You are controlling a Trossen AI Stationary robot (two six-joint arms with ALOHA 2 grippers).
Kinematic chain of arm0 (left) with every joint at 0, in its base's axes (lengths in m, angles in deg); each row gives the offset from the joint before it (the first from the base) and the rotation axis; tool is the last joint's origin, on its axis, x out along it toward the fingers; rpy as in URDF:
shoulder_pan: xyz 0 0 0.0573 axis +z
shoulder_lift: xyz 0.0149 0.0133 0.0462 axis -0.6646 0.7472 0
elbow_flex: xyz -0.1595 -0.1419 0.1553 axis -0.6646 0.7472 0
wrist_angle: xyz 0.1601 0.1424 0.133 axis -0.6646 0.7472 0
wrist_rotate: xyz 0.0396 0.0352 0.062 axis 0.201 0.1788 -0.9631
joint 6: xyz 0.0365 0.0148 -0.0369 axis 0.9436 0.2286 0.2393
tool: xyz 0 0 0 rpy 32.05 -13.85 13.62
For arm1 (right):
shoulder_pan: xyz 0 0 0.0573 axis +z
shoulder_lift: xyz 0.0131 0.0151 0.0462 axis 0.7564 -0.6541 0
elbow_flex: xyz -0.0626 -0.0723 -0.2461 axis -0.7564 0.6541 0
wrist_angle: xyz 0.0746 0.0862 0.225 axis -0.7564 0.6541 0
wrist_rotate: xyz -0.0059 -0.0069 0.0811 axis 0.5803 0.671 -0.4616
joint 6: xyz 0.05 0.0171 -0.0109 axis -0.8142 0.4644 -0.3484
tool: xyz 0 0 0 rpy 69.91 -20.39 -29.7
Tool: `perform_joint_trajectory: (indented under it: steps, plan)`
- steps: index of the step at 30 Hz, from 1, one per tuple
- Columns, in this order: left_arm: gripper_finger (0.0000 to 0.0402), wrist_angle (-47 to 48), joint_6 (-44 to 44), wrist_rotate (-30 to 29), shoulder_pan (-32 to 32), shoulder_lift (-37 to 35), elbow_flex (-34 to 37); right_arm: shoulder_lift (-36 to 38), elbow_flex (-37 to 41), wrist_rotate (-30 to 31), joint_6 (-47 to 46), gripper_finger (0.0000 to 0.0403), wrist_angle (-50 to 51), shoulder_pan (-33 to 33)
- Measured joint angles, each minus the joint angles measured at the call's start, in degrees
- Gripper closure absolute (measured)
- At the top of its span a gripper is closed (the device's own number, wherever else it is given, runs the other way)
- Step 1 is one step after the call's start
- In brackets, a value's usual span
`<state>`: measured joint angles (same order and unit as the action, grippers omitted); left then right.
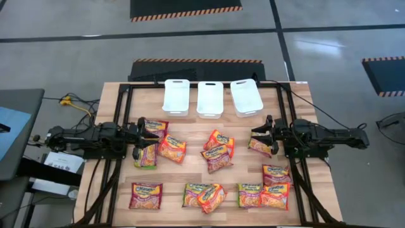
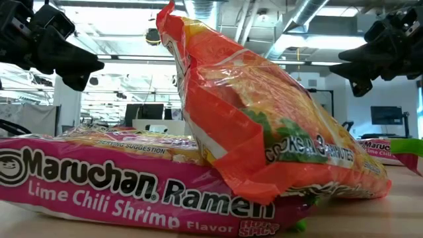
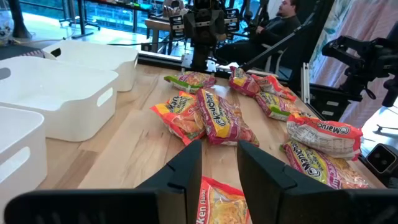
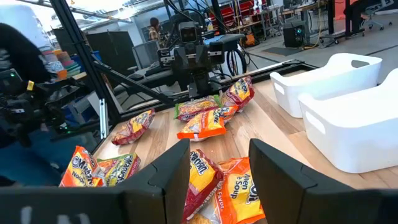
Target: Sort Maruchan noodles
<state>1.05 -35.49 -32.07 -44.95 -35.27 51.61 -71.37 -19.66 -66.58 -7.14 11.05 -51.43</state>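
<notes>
I see the noodle packets (image 1: 217, 157) spread over the wooden tabletop (image 1: 190, 136), in front of three white bins (image 1: 210, 98) that stand in a row at the back edge. Some packets lie in small heaps near the left arm, some in the middle, and more along the front edge and by the right arm. In the low view, the nearest pink packet (image 2: 132, 182) reads "Maruchan Ramen, Lime Chili Shrimp Flavor". An orange packet (image 2: 264, 125) leans on top of it, tilted up, and I can read "cooks in 3 minutes" on its side. Farther back on the right, another pink packet (image 2: 383, 149) shows the start of the word "Maruchan". My left end effector (image 3: 219, 163) hangs over the left heap with its fingers apart and nothing between them; just below it lies a packet (image 3: 219, 202) with the word "Flavor" on it. My right end effector (image 4: 219, 163) hangs over packets at the right side, fingers partly open and gripping nothing. Under it I read "Soup" on an orange packet (image 4: 239, 190). A person (image 3: 283, 18) sits in the room behind the tabletop.
</notes>
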Motion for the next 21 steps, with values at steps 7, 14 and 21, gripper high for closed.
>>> perform_joint_trajectory:
  steps: [7,14,21]
  plan:
    - [0.0313,0.0,0.0,0.0,0.0,-0.01,0.01,0.0,-0.02,0.0,0.0,0.0214,0.0,0.0]
    - [0.0313,0.0,-0.01,-0.01,0.0,-0.01,0.02,0.0,-0.02,0.0,0.0,0.0214,0.0,0.0]
    - [0.0313,0.0,1.24,-0.12,-0.01,-0.01,0.02,0.0,-0.01,0.0,0.0,0.0214,0.0,0.0]
